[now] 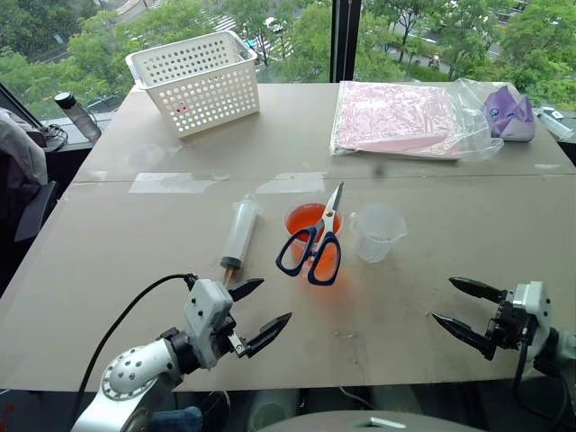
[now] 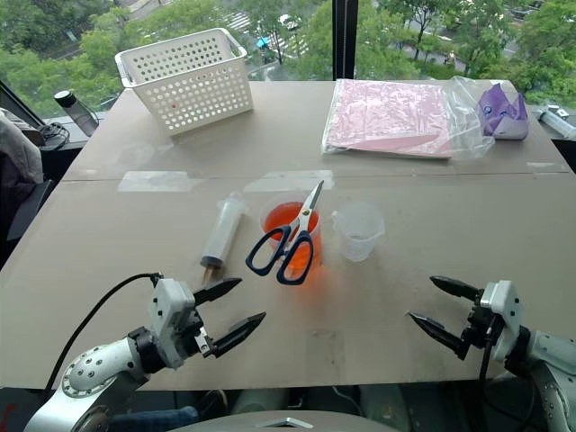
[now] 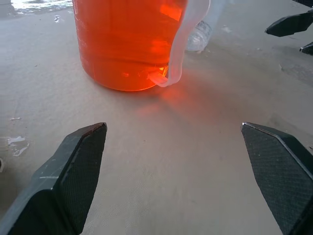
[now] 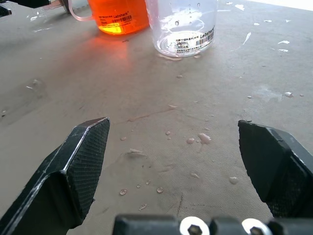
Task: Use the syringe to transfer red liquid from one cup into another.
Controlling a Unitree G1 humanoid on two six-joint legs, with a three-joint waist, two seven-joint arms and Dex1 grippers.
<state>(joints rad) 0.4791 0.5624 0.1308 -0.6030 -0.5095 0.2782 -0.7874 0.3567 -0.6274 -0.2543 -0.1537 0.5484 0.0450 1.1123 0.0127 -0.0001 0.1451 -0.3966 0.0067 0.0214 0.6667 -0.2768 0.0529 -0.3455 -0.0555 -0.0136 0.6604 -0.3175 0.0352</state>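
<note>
Just left of the left gripper's [image 1: 256, 310] wide, empty jaws, the syringe [image 1: 239, 231] lies flat on the counter [image 1: 405, 297]: light, rigid, likely slick plastic, best pinched mid-barrel. Right gripper [image 1: 465, 309] also gapes empty, short of the beaker [image 1: 376, 232].

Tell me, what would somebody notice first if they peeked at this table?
Probably the glowing orange-red cup in the middle of the table, with blue-handled scissors lying across its top. A big clear syringe lies just left of it and a small frosted beaker stands just right. Nearer the camera, the left claw and right claw are both open and empty.
</note>
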